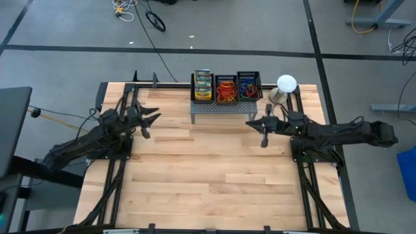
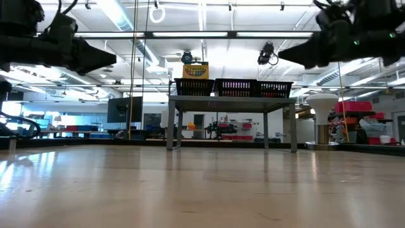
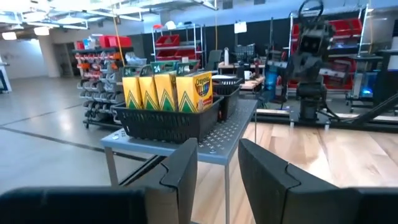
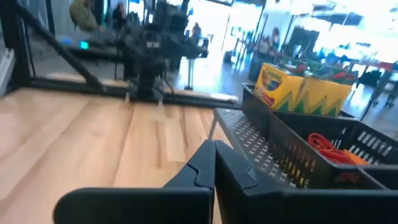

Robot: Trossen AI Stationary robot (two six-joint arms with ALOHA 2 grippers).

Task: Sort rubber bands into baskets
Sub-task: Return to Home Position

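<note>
At eleven o'clock from the right gripper, jaws together, stand the baskets; left gripper, jaws apart, waits farther off.

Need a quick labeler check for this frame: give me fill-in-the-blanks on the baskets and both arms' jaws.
The grey stand carries ____ black baskets. The left basket holds ____ boxes, not rubber bands. On the left arm, the jaws stand ____. On the right arm, the jaws stand ____.
Missing words: three; crayon; open; shut.
</note>
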